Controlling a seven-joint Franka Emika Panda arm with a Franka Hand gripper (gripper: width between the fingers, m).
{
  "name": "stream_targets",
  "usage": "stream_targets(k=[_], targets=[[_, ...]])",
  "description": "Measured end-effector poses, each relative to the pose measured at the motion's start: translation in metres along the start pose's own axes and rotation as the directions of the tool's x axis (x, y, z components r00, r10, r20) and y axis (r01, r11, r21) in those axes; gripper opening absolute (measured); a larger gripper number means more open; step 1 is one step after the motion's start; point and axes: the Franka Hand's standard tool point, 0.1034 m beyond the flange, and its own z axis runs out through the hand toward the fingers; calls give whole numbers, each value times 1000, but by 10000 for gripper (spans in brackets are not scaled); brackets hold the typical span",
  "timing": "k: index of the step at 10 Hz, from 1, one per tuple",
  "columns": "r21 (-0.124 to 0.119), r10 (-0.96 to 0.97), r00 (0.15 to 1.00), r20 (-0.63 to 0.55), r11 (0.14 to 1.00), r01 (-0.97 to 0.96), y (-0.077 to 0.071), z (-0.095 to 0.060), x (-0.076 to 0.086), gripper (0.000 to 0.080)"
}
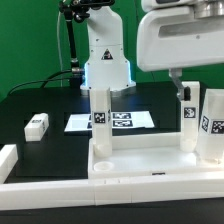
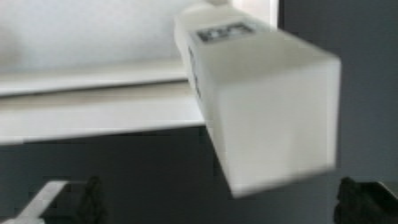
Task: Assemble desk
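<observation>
Nearest your wrist camera was a leg (image 2: 267,110), a white square block with a tag at one end, blurred and filling much of the view. The gripper (image 2: 222,205) was spread wide and held nothing. Its dark fingertips (image 2: 68,200) showed on either side of the leg's near end, apart from it.

In the exterior view the tabletop (image 1: 140,165) sat in the lower centre of the frame. One upright leg (image 1: 100,118) stood at its left corner, and two more (image 1: 188,125) (image 1: 213,125) stood close together at the right, under the arm. You could not tell which of those two the wrist camera faced.

Judge these parts as light, stiff plastic with smooth, slippery faces. Grip a leg across two flat opposite sides near its middle, squarely, so it cannot twist or squirt out. An upright leg looked easy to knock over.

A loose leg (image 1: 37,125) lay at the middle left of the frame, well apart from the tabletop. The marker board (image 1: 135,120) lay behind the tabletop. A white bar (image 1: 110,200) ran along the bottom edge.
</observation>
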Motion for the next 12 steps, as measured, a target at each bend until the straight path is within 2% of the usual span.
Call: stream_targets(k=[2,4,7,9,12], targets=[[-6,20,996,92,1000,-20,-5,7,-6,649],[-19,32,995,99,999,-30,-4,16,-8,649],[-25,36,995,97,999,-34,-2,15,-7,637],[-25,37,995,97,999,-35,-1,15,-7,287],[-26,48,994,97,999,-46,0,15,-6,288]])
